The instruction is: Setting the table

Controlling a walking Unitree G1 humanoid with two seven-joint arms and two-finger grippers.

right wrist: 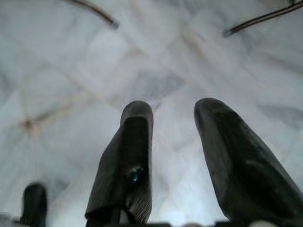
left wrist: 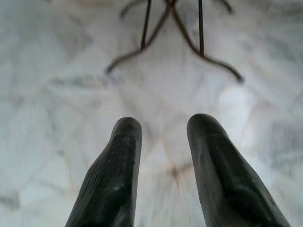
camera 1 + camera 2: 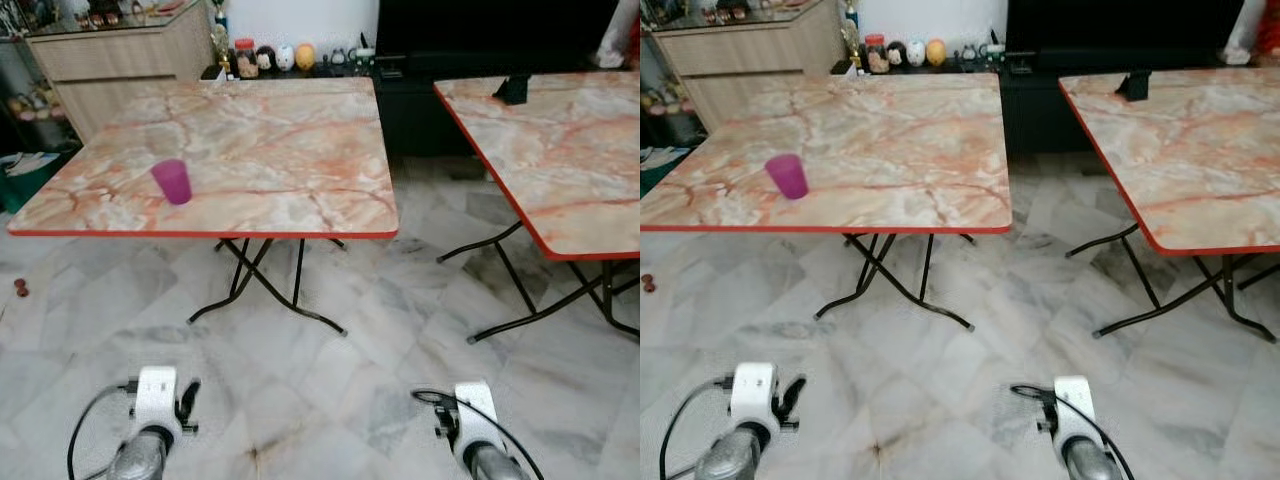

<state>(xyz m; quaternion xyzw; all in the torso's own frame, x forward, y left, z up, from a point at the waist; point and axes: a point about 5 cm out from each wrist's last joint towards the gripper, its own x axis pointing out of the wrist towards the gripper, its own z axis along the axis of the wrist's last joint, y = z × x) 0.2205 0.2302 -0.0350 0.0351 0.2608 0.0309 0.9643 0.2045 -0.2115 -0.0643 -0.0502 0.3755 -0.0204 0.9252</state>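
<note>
Down at the robot's sides, both arms hang low over the pale marble floor (image 3: pixel 330 400). The left gripper (image 2: pixel 158 127) has its two black fingers parted with nothing between them, only floor tile beyond. The right gripper (image 1: pixel 173 111) is likewise spread and holds nothing.

Further out stands a folding counter (image 3: pixel 260 150) with a pink-veined marble top, a red rim and crossed black legs (image 3: pixel 265 285). A purple cup (image 3: pixel 172 181) stands upright just left of its middle, a little in from the front edge, with bare top around it. A second counter (image 3: pixel 1200 150) of the same pattern sits off to the right, well apart from the first, with a small black object (image 3: pixel 1132 85) near its far edge; I can't make out what it is.

A small reddish thing (image 3: pixel 20 287) lies on the floor at the left. Against the far wall are a light wooden cabinet (image 3: pixel 110 60) and a low dark unit carrying a row of small figurines (image 3: pixel 275 55).
</note>
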